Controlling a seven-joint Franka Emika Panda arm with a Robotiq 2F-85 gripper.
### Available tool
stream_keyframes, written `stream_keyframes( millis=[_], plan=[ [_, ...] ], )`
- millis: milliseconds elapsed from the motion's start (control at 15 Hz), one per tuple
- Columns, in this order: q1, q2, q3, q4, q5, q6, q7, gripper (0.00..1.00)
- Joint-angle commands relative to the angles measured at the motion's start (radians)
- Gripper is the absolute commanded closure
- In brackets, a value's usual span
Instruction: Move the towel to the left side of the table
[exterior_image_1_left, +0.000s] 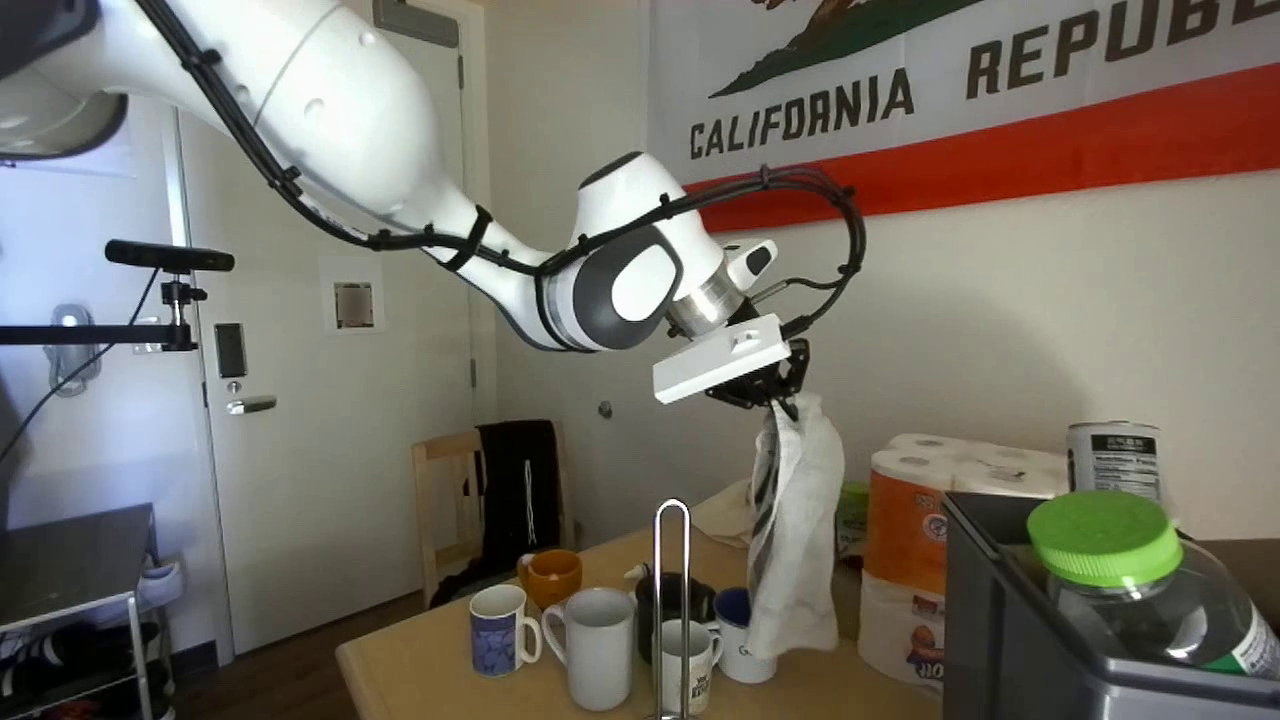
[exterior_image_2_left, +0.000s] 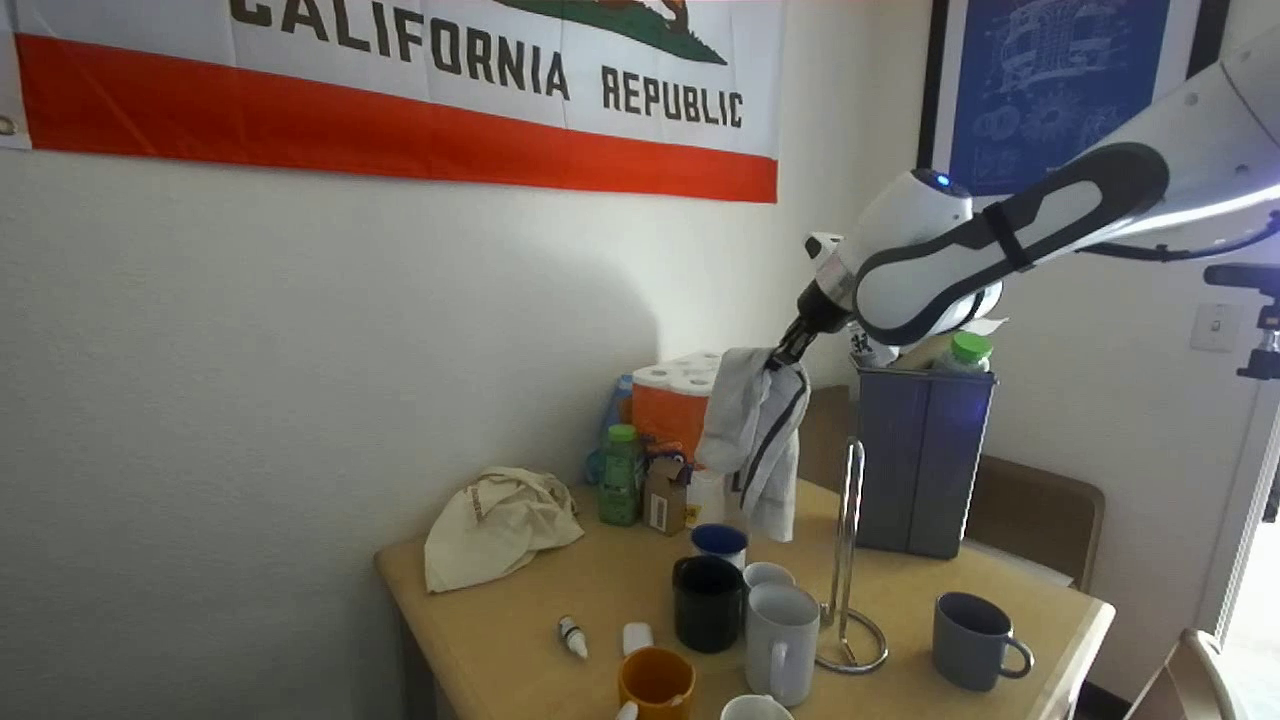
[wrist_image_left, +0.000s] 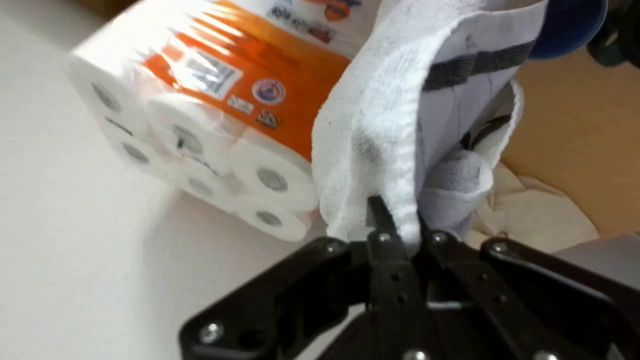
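While pinched near the top by the black hand (wrist_image_left: 399, 215), hanging in loose folds over the worktop (exterior_image_2_left: 530, 640): 1 white towel (exterior_image_1_left: 800, 540), dark-striped. Hand: closed firmly on the towel in the wrist view, with an edge squeezed between the jaws. Cannot tell about contact between the lower end and the worktop.

Near the towel in all 3 views: orange-and-white pack of paper rolls (exterior_image_1_left: 905, 530). Low down, partly covered by the towel in an exterior view: white mug with blue inside (exterior_image_1_left: 730, 650). Close by, upright: black mug (exterior_image_2_left: 707, 610), tall white mug (exterior_image_2_left: 785, 625), and lettered white mug (exterior_image_1_left: 672, 655), the last seen through the wire stand (exterior_image_1_left: 686, 590). Just beside the tall white mug in an exterior view: blue-and-white patterned mug (exterior_image_1_left: 495, 635), with an orange mug (exterior_image_1_left: 558, 580) behind. Apart from these, on the opposite side of the wire stand in an exterior view: grey mug (exterior_image_2_left: 965, 640).

Toward the wall (exterior_image_2_left: 250, 350): crumpled cream cloth (exterior_image_2_left: 505, 525), green bottle (exterior_image_2_left: 620, 480), and brown box (exterior_image_2_left: 665, 495) just beside the bottle. On bare worktop between cloth and mugs: small white-and-black tube (exterior_image_2_left: 573, 637), lying flat. Standing on the worktop farther back: tall grey bin (exterior_image_2_left: 905, 460), with a green-lidded jar (exterior_image_1_left: 1105, 540) in its mouth. Stretched overhead in both exterior views: white arm (exterior_image_1_left: 340, 110). Behind, on the wall: lettered flag (exterior_image_2_left: 400, 100).
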Motion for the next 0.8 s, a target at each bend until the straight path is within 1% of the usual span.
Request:
stream_keyframes(
  millis=[0,133,267,400,467,533,667,733],
  plan=[
    [0.008,0.026,0.068,-0.042,0.013,0.227,-0.056,0.98],
    [-0.015,0.055,0.149,-0.048,0.016,0.355,-0.074,0.98],
    [-0.06,0.093,0.253,-0.043,-0.013,0.472,-0.069,0.98],
    [-0.122,0.146,0.373,-0.025,-0.074,0.576,-0.035,0.98],
    [-0.159,0.179,0.435,-0.015,-0.123,0.621,-0.012,0.98],
    [-0.228,0.222,0.539,0.096,-0.189,0.542,0.019,0.98],
    [-0.326,0.319,0.695,0.147,-0.314,0.54,0.062,0.98],
    [-0.369,0.33,0.749,0.102,-0.341,0.535,0.068,0.98]
  ],
)
